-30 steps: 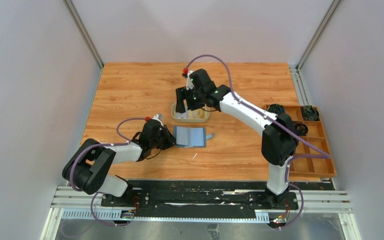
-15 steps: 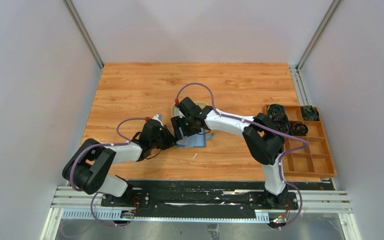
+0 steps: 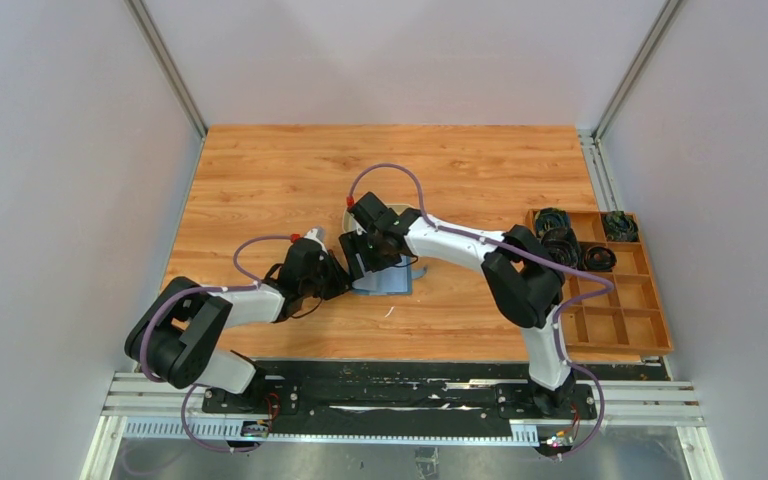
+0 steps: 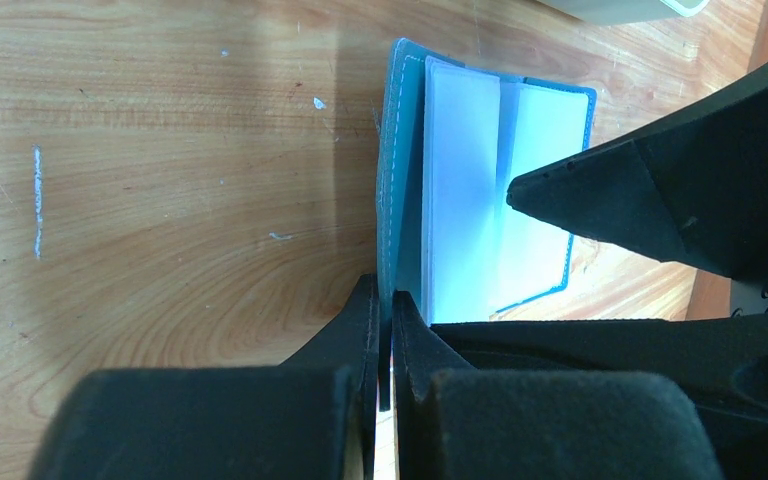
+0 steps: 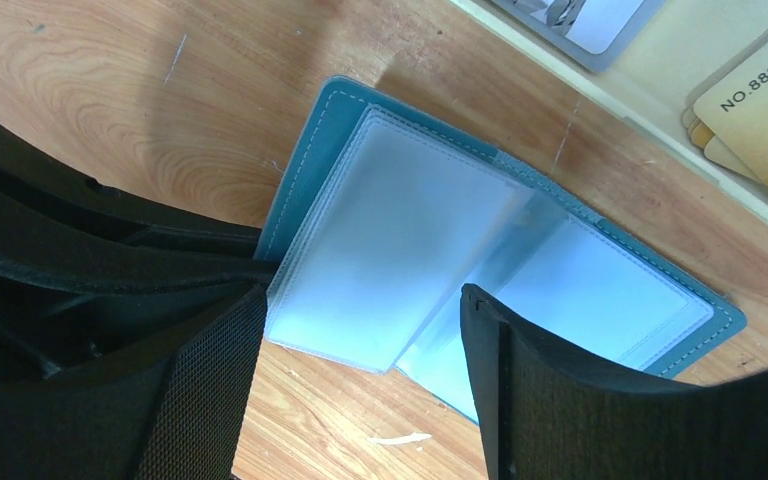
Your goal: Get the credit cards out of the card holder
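Observation:
The teal-blue card holder [image 3: 388, 281] lies open on the table, its clear sleeves fanned out [image 5: 410, 230]; I see no card in them. My left gripper [image 4: 385, 300] is shut on the near edge of its cover [image 4: 392, 180] and sits at its left side in the top view [image 3: 338, 279]. My right gripper [image 5: 365, 295] is open just above the sleeves, one finger on each side of the loose sleeve stack. A pale card [image 5: 585, 18] and a yellow card [image 5: 760, 90] lie in the tan tray [image 5: 650, 118] beyond the holder.
The tan tray is mostly hidden under the right arm in the top view [image 3: 348, 214]. A brown compartmented box [image 3: 660, 320] holding black cables stands at the right edge. A small white scrap [image 5: 400, 438] lies on the wood near the holder.
My right gripper has come from above the tan tray down and toward me, over the open card holder. It barely moved in the last half second. My left gripper has stayed put.

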Controlling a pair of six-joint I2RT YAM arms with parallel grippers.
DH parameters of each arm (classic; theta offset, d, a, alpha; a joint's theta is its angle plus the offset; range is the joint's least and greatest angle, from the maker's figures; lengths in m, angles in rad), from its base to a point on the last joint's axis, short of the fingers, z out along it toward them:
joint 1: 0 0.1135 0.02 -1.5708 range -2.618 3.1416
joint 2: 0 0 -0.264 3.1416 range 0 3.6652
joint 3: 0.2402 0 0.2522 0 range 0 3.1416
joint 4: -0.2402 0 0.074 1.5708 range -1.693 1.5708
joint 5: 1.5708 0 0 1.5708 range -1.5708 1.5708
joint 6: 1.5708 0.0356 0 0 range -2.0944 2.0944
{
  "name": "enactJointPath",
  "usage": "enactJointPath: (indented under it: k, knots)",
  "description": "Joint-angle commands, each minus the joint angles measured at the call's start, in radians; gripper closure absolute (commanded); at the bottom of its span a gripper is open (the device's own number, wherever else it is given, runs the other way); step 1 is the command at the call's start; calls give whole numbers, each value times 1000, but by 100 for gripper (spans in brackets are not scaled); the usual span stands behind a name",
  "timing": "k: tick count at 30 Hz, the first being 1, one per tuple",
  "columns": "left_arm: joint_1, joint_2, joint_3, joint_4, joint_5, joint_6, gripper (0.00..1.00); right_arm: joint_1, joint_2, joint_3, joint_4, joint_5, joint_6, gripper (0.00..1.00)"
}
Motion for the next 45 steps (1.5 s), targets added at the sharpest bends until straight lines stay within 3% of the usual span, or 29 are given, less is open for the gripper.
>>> enactJointPath:
  k: [1,15,23,38,45]
  knots:
    - [-9,50,-49,-222,-62,61,100,20,45,18,6,99,-17,25]
    - [-9,55,-45,-223,-60,64,100,21,35,1,-115,296,-141,21]
    - [-9,60,-44,-223,-58,66,100,26,46,58,-159,338,-185,12]
    - [-9,67,-50,-222,-62,70,100,27,-40,20,-244,455,-258,11]
    - [-9,68,-55,-221,-66,73,100,26,-182,-51,-275,539,-258,11]
